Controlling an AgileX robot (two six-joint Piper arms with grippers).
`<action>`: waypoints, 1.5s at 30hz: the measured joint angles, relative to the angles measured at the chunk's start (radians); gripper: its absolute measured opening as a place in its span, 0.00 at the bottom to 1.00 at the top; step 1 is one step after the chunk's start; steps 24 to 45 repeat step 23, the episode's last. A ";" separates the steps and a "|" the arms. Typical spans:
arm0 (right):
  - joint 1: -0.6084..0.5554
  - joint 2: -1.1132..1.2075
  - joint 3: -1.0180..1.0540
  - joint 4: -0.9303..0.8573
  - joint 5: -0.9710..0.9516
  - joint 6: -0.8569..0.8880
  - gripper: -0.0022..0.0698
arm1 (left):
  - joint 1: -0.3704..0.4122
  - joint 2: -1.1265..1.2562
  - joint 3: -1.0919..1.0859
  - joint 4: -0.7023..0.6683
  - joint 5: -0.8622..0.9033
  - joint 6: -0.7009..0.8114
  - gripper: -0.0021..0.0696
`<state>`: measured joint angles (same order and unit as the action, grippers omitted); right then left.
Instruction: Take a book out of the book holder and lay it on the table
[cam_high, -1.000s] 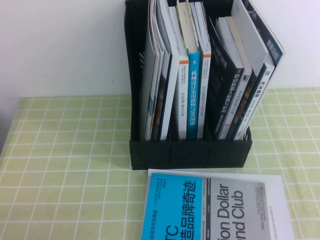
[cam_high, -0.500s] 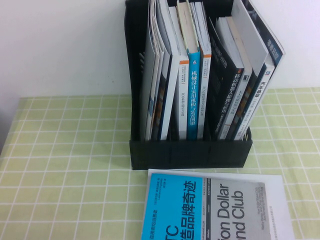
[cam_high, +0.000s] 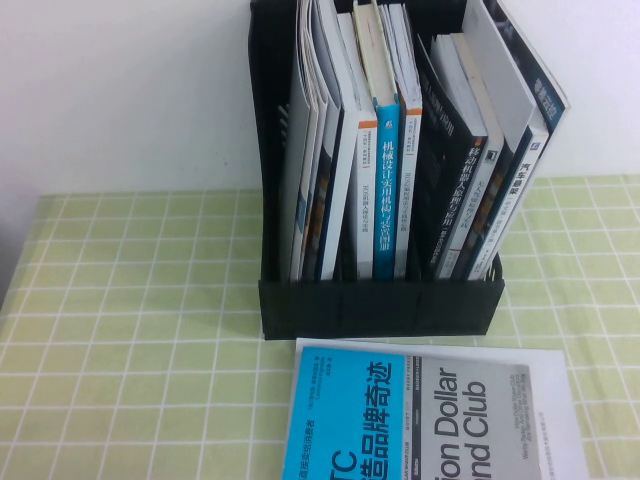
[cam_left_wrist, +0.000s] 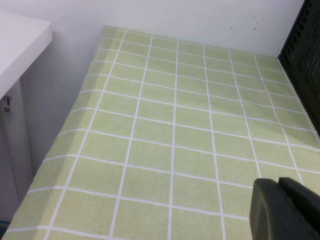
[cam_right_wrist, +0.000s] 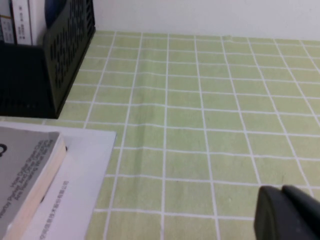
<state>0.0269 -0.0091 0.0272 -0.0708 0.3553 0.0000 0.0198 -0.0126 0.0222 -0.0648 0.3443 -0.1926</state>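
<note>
Nothing moved, book (cam_high: 430, 420) flat on green gridded table (cam_high: 130, 300), white wall behind.

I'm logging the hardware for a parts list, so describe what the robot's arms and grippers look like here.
Little shows. The left gripper appears only in its wrist view as matte black, rounded-edged plastic finger tips over the green-yellow gridded table. The right gripper looks the same: black, blocky, shut. No cables, markings or arm links are visible.
</note>
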 joint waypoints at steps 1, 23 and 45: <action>0.000 0.000 0.000 0.006 0.000 -0.007 0.03 | 0.000 0.000 0.000 0.000 0.000 0.000 0.03; 0.000 0.000 0.000 0.022 0.001 -0.015 0.03 | 0.000 0.000 0.000 0.000 0.000 0.000 0.03; 0.000 0.000 0.000 0.022 0.001 -0.015 0.03 | 0.000 0.000 0.000 0.000 0.000 0.000 0.03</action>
